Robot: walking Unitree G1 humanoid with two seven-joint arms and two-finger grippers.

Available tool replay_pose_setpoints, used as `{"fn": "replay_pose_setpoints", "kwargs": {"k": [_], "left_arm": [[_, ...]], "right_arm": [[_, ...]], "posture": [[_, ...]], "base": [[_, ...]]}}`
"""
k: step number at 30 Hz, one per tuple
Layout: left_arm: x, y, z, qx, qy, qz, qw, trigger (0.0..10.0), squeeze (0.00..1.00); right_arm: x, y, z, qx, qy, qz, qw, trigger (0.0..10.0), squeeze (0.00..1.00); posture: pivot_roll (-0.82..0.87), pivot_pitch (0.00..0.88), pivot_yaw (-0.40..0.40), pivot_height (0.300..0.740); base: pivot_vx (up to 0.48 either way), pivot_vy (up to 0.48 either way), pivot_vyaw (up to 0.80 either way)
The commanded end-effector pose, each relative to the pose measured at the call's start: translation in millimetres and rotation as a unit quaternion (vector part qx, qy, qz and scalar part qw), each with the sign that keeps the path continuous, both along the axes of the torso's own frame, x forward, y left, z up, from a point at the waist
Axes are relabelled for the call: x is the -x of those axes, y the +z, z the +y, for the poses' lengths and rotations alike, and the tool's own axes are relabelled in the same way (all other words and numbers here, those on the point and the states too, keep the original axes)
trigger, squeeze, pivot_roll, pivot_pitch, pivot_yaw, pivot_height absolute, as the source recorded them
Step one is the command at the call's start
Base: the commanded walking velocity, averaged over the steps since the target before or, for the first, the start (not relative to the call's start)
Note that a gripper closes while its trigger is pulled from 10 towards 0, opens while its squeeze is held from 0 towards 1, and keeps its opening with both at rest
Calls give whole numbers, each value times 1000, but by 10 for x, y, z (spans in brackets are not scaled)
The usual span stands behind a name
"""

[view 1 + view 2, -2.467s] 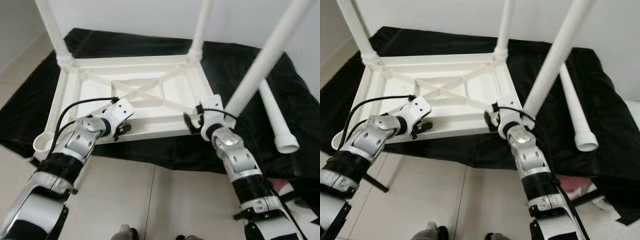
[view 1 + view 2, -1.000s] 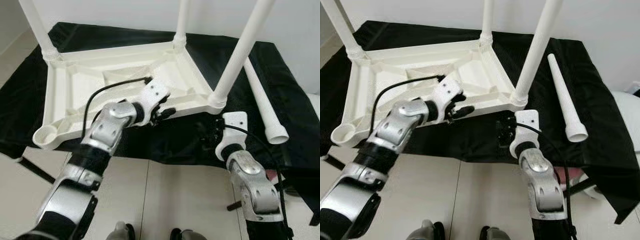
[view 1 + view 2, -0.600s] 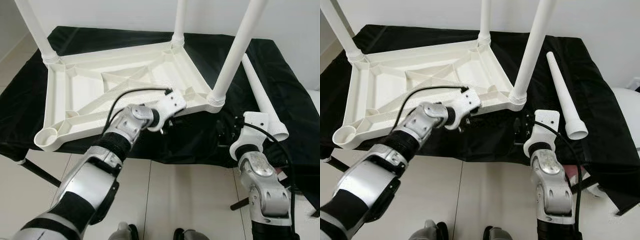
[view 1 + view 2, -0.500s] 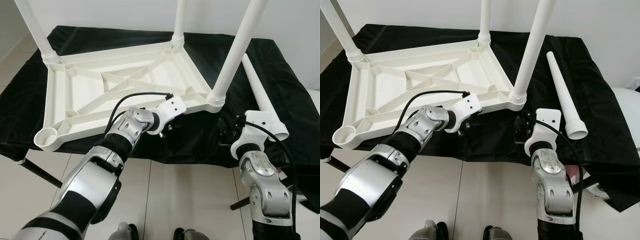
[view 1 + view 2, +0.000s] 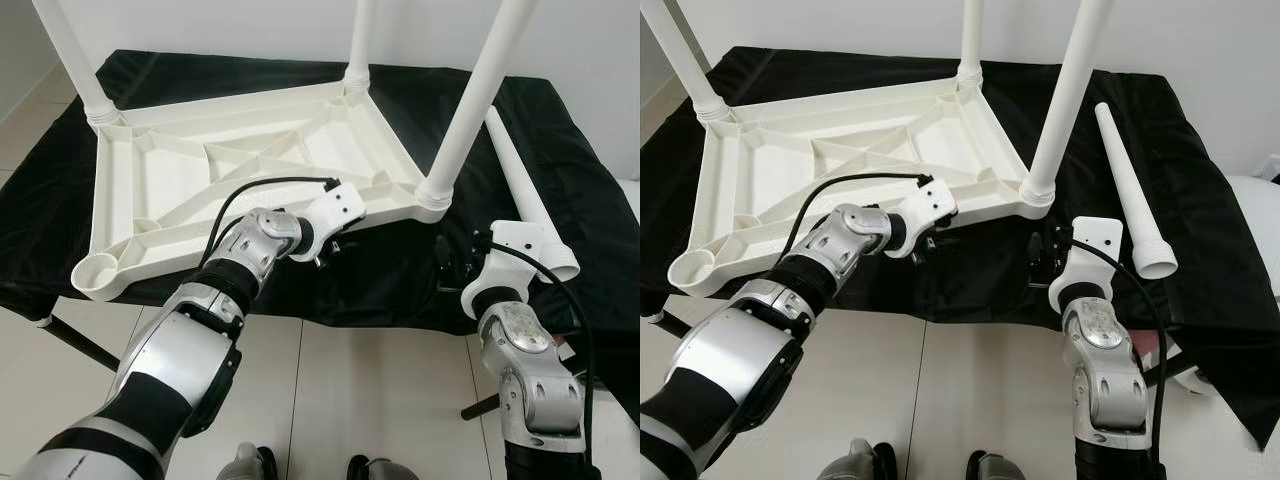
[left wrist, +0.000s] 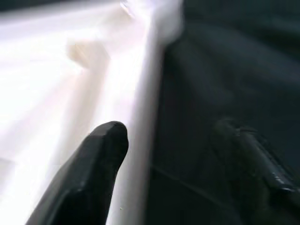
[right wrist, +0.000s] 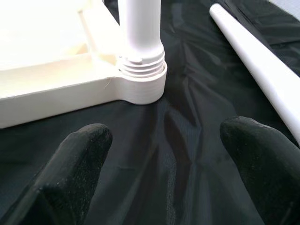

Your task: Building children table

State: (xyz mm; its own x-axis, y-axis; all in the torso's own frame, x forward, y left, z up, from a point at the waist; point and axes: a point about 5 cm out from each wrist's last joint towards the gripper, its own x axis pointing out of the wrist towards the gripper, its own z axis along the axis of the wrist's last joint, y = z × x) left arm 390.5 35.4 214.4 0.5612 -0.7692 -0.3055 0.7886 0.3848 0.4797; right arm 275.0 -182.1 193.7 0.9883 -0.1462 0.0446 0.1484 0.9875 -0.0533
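Head stereo pair looking down, sharing upturned table (image 5: 250, 160); wrist cameras close

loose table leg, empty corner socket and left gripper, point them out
loose table leg (image 5: 1125, 175), right eye view, middle of its shaft on the black cloth
empty corner socket (image 5: 92, 274), left eye view, its round rim
left gripper (image 5: 927, 245), right eye view, between its fingers at the table's edge

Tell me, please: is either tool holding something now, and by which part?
Nothing is gripped. The left tool straddles the tabletop near edge, fingers open. The right tool is open, empty.
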Motion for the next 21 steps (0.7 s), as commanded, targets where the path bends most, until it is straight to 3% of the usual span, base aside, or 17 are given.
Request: {"fn": "replay_pose_setpoints", "kwargs": {"k": [1,2,21], "left_arm": [[-88,179,58,34,68,-62,995,10000,1000],[-112,169,83,30,85,-60,994,10000,0],[-135,-104,83,2,152,-12,988,10000,0]], "right_arm": [[-9,-11,5,0,4,6,1000,10000,0],[-30,-5,22,0,9,5,1000,10000,0],[-48,11,46,3,15,5,1000,10000,0]], "posture": [[-54,149,2,740],[-51,148,-2,740],[-79,153,5,740]], "base": [[0,0,0],[0,0,0],[0,0,0]]}}
